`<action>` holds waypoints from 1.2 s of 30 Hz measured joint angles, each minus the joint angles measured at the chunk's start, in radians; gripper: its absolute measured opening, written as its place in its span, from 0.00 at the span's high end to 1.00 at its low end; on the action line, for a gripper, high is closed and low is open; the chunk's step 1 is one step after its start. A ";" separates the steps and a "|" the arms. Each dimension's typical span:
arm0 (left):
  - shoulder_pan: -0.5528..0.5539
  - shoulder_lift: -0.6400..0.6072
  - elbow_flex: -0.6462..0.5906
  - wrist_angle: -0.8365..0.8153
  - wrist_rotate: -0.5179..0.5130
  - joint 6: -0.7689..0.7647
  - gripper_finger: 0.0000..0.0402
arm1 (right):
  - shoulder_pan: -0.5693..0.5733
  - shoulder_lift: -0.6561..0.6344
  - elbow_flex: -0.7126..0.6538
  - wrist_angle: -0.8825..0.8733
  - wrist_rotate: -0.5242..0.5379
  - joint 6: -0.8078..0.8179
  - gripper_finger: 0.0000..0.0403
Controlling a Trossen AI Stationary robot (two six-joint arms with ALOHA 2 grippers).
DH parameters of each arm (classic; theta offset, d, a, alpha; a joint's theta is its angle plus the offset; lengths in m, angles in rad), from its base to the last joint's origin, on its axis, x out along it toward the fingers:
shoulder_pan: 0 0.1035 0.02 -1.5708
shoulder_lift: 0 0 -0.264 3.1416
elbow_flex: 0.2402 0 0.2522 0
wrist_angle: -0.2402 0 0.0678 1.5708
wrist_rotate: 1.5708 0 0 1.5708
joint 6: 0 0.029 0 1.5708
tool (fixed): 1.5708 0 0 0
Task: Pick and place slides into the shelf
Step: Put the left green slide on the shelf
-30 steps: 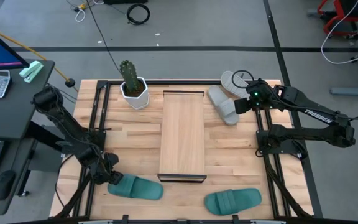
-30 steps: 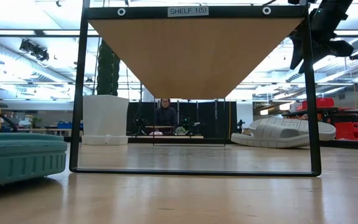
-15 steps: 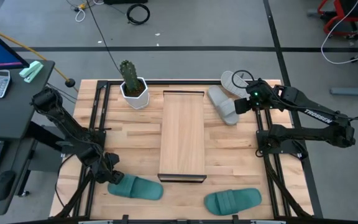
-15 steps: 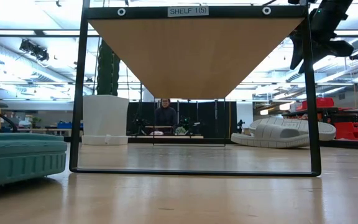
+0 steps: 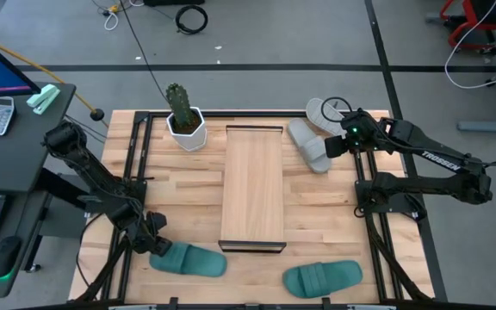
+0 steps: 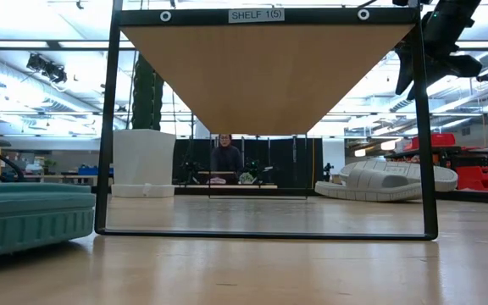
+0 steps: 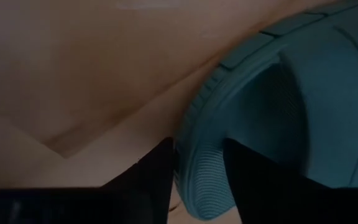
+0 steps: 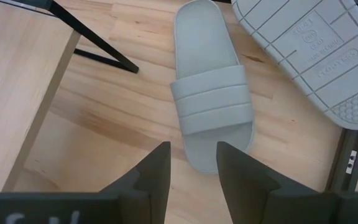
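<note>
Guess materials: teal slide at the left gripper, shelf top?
Teal slide: likely moulded foam or soft rubber, matte, with a ribbed edge. Left gripper straddles its rim. Shelf top: light wood, visible grain, smooth; could be veneer or laminate.

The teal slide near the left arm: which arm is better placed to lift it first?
Left. The left end effector has its fingers on either side of the teal slide's edge. The right end effector hovers over a grey slide, across the shelf.
</note>
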 joint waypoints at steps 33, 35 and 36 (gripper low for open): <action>-0.011 -0.012 0.002 0.337 0.068 0.134 0.92 | 0.000 0.001 0.000 0.009 0.007 -0.026 0.66; -0.011 -0.012 0.002 0.348 0.069 0.136 0.93 | 0.000 0.001 0.000 0.009 0.007 -0.026 0.66; -0.011 -0.012 0.002 0.352 0.069 0.136 0.93 | 0.000 0.001 0.000 0.009 0.008 -0.026 0.66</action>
